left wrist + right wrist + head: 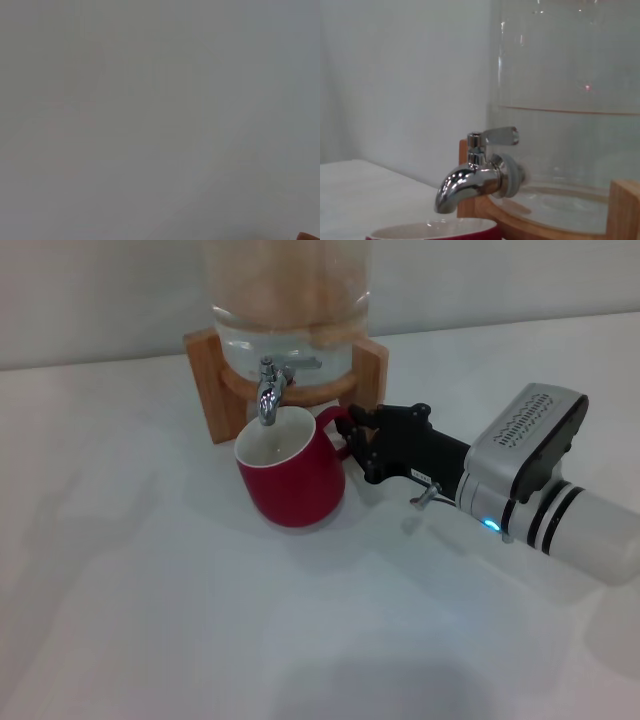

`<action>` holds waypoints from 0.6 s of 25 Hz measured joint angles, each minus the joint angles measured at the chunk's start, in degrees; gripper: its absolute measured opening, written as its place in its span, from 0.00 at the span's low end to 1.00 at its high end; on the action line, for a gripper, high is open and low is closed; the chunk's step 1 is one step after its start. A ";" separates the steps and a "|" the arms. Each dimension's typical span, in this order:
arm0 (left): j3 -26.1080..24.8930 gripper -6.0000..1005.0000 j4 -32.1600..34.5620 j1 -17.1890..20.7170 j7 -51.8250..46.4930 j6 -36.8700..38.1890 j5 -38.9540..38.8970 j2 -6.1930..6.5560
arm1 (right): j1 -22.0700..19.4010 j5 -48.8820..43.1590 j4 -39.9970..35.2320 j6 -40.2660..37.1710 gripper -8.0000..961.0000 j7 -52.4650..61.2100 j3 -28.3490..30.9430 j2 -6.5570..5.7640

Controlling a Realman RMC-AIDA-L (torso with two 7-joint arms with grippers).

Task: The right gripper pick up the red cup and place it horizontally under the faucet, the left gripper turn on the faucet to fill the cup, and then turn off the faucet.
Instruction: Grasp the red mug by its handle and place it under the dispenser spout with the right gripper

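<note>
While red cup (291, 478) is held tilted over white bench (150, 590) under faucet (269, 392), right gripper (358, 443) at its handle on the right, gripping it, left gripper unseen.

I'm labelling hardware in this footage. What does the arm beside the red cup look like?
The right gripper has black jointed fingers on a black body, behind it a silver-grey block with a ridged top, then a white cylindrical arm with black bands and a small blue light. The left gripper is out of view.

Soft, even light; faint shadows on the table (150, 620); left wrist view is featureless haze.
</note>
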 joint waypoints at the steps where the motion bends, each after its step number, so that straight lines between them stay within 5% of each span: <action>1: -0.02 0.84 0.00 0.00 0.00 0.00 0.00 0.00 | 0.13 0.00 0.09 -0.05 0.15 0.00 0.01 -0.01; 15: -0.07 0.84 0.00 0.25 0.07 0.00 0.01 -0.09 | 0.66 0.00 1.48 -0.99 0.15 -3.94 0.17 0.00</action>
